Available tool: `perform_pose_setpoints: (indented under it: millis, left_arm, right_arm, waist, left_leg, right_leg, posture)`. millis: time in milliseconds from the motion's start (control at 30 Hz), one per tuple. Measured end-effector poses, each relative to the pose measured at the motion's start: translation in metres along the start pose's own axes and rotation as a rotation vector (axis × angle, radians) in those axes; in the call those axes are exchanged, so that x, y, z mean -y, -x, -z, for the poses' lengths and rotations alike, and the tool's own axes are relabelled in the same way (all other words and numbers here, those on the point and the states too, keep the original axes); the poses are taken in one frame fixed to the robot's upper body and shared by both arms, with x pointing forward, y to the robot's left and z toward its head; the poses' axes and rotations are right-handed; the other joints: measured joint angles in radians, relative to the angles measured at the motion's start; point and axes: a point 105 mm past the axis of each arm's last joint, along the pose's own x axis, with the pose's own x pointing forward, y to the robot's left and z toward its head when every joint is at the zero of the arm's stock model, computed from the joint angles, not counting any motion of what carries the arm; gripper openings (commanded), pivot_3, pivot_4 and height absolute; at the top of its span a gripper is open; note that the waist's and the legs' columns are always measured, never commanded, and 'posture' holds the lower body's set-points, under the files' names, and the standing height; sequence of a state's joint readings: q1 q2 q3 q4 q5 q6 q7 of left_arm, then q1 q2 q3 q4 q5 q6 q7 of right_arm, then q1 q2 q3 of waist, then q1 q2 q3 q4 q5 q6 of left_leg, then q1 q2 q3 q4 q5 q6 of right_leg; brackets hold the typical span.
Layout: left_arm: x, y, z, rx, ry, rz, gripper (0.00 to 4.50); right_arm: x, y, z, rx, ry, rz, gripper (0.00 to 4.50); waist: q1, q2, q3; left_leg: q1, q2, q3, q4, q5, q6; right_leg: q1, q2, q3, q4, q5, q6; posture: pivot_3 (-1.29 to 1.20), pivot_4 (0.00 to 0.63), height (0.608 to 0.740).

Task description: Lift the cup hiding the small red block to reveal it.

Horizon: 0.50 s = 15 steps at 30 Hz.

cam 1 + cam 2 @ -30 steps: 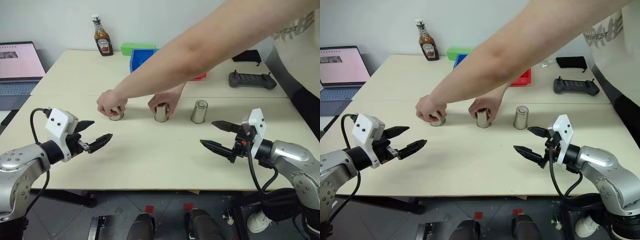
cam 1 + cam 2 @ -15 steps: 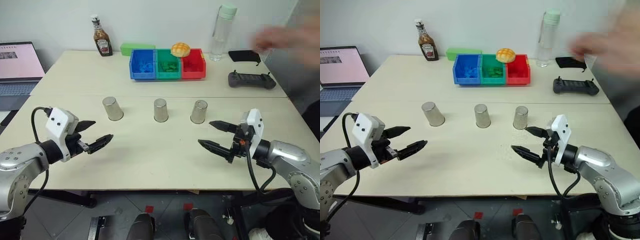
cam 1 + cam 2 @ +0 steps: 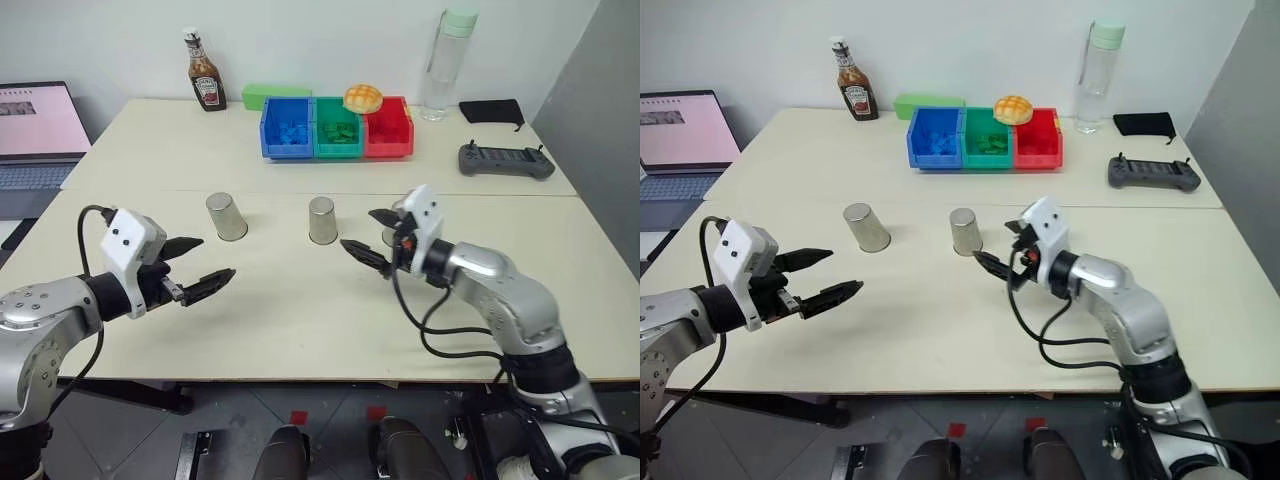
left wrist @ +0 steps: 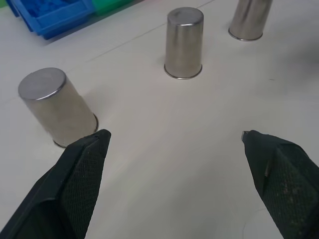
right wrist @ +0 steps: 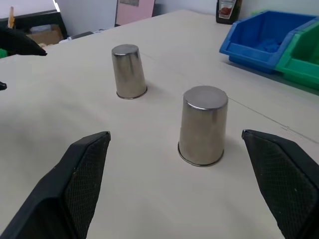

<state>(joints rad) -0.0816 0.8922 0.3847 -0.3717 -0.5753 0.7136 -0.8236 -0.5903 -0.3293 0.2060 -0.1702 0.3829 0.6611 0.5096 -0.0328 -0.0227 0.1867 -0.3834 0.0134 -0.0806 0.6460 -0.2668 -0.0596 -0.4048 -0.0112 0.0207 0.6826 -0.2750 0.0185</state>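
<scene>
Three silvery cups stand upside down in a row on the table: the left cup (image 3: pixel 226 216), the middle cup (image 3: pixel 322 220) and the right cup (image 4: pixel 249 20). From the head views the right cup is mostly covered by my right hand. The small red block is hidden. My right gripper (image 3: pixel 358 230) is open and level, just right of the middle cup (image 5: pixel 203 124), which stands a short way ahead of its spread fingers, untouched. My left gripper (image 3: pixel 215 257) is open and empty, nearer the table's front edge than the left cup (image 4: pixel 57 107).
At the back stand a blue bin (image 3: pixel 288 127), a green bin (image 3: pixel 338 128) and a red bin (image 3: pixel 388 128) with a bun (image 3: pixel 362 97) on top. A ketchup bottle (image 3: pixel 205 85), a water bottle (image 3: pixel 445 65), a controller (image 3: pixel 505 160) and a laptop (image 3: pixel 35 130) are also about.
The person's arms left the cups and went off to the right. My right gripper swung left and forward, from the table's right side to beside the middle cup. My left gripper stayed put.
</scene>
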Motion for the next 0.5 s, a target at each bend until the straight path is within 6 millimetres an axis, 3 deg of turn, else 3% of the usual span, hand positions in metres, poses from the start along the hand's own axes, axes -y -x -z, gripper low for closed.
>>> perform_pose_setpoints:
  millis: [300, 500]
  left_arm:
    - [0.022, -0.003, 0.0, -0.021, 0.008, 0.157, 4.49]
    - [0.023, -0.004, 0.002, -0.033, 0.007, 0.167, 4.49]
  right_arm:
    - [0.017, -0.062, -0.015, -0.045, -0.022, 0.09, 4.5]
    - [0.021, -0.079, 0.005, -0.113, -0.06, 0.102, 4.5]
  waist:
    - [-0.005, 0.0, 0.0]
    - [-0.003, 0.001, 0.0]
  left_leg:
    - [0.0, 0.0, 0.0, 0.0, 0.0, 0.0]
    - [0.0, 0.0, 0.001, -0.001, 0.0, 0.0]
  right_leg:
    - [-0.001, 0.0, -0.001, 0.0, 0.001, -0.002]
    - [-0.001, 0.0, 0.0, 0.0, 0.001, -0.002]
  posture:
    - [0.0, 0.15, 0.74]
    - [0.0, 0.15, 0.74]
